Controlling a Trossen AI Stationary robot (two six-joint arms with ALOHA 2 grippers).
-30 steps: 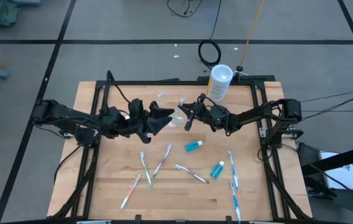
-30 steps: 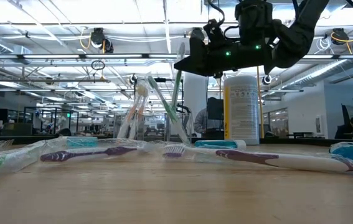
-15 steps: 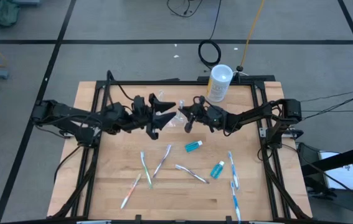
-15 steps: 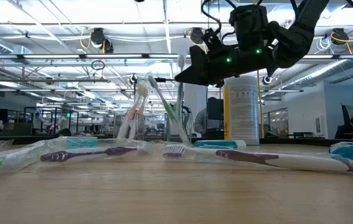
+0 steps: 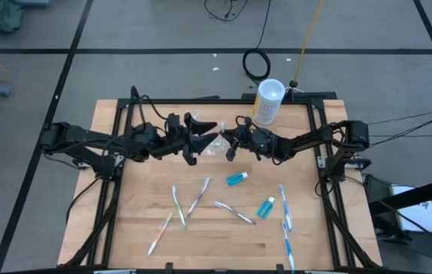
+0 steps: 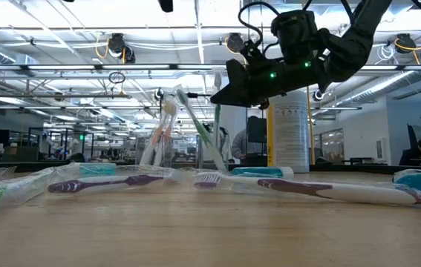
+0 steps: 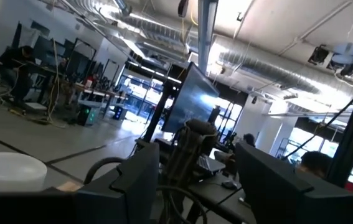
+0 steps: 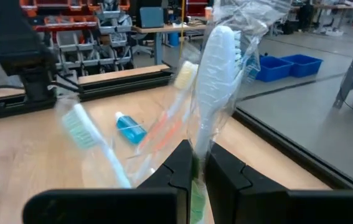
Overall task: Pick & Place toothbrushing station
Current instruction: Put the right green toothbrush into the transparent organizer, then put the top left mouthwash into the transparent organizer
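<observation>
The clear holder (image 6: 167,144) stands at the table's middle far part with several toothbrushes leaning in it, among them a green-headed brush (image 8: 80,127). My right gripper (image 5: 228,146) comes level from the right, shut on a wrapped white toothbrush (image 8: 216,74) at the holder. My left gripper (image 5: 203,138) is open just left of the holder, pointing slightly upward with nothing between its fingers (image 7: 132,186). More toothbrushes (image 5: 178,205) and two teal toothpaste tubes (image 5: 236,178) lie flat on the table's near half. My right gripper pinches the wrapped white toothbrush by its handle (image 8: 196,163) between its two fingers, wrapper and all. The fingers come level from the table's right and lie across the brush. The brush stands nearly upright, head up; its lower end is hidden behind the fingers.
A tall white canister (image 5: 269,100) stands at the far edge, right of centre. Loose brushes lie at the near right (image 5: 284,209) and near left (image 5: 160,232). A second toothpaste tube (image 5: 266,206) lies right of centre. Black frame rails run along both table sides.
My left gripper has moved a little toward the far edge and the holder, rolling as it went, and stays open. My right gripper has tipped its front end slightly downward, with the brush still upright in its hold.
</observation>
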